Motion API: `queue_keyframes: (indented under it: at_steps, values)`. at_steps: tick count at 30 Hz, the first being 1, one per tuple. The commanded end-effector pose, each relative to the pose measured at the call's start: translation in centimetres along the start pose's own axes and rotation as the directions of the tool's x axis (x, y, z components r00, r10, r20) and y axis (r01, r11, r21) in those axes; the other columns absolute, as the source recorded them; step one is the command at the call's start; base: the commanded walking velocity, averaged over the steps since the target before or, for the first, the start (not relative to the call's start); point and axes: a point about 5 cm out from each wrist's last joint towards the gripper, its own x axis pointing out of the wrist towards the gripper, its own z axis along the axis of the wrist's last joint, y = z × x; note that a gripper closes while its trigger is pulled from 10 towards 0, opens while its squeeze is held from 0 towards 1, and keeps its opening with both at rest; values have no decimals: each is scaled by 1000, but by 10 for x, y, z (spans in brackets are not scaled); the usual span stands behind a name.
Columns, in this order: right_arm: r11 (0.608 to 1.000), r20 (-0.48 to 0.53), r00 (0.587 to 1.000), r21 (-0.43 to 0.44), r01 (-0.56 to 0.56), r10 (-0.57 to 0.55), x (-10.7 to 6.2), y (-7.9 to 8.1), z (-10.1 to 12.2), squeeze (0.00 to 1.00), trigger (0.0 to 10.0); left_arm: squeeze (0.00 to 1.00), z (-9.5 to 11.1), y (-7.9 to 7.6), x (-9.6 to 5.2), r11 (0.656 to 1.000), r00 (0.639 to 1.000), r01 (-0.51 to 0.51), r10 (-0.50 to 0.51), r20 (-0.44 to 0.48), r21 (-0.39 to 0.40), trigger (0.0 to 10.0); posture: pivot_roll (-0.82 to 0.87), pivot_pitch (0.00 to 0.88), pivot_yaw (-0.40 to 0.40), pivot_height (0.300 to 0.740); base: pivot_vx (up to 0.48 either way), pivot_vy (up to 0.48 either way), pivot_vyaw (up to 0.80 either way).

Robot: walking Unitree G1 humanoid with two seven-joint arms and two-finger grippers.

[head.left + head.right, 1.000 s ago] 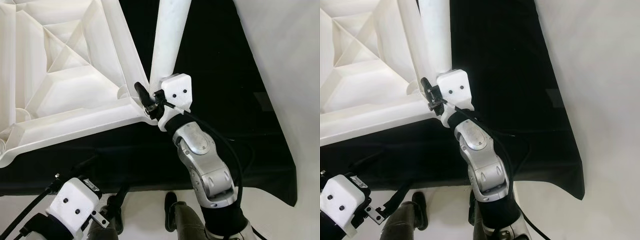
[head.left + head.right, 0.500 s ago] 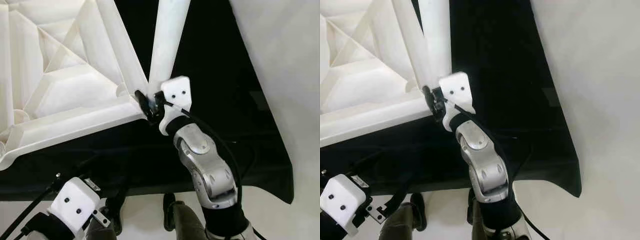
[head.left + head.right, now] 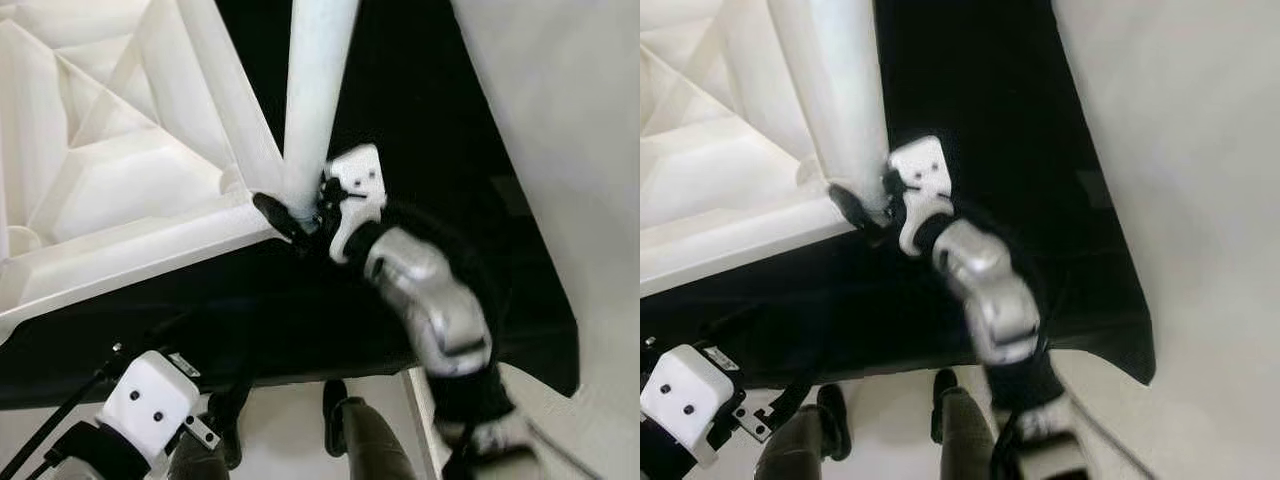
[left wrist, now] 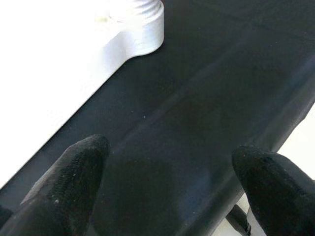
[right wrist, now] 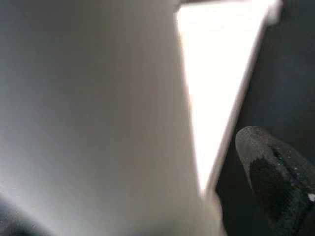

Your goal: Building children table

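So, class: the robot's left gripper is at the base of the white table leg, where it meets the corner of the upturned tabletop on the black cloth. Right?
Not quite: the right gripper is at the table leg, as the left eye view shows. The left gripper hangs open over the black cloth, near the tabletop edge.

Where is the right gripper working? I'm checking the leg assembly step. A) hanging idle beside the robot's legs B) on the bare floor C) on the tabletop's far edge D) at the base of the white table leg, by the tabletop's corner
D: the right gripper sits at the foot of the white table leg, where it meets the corner of the upturned tabletop on the black cloth.
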Motion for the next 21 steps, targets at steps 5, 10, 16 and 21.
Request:
queue_keyframes:
  at_steps: [5, 10, 16, 21]
  values:
    - [984, 47, 984, -57, -169, 172, 8, -15, 15, 0, 10000, 0, -3, -4, -1, 1000, 1000, 11, -11, -16, -16, 10000, -36, 413, -128, 740, 0, 0, 0]
    - [933, 47, 935, -101, -346, 352, 15, -20, 25, 0, 10000, 0, -3, -5, 0, 1000, 1000, 8, -8, -14, -15, 10000, -34, 410, -133, 740, 0, 0, 0]
    - [866, 35, 867, -75, -494, 497, 18, -22, 24, 0, 0, 0, -3, -6, 0, 1000, 1000, 6, -7, -11, -16, 10000, -32, 411, -136, 740, 0, 0, 0]
    - [831, 7, 832, -51, -554, 555, 18, -25, 17, 0, 0, 0, -3, -6, 1, 1000, 1000, 3, -3, -9, -16, 10000, -33, 410, -139, 740, 0, 0, 0]
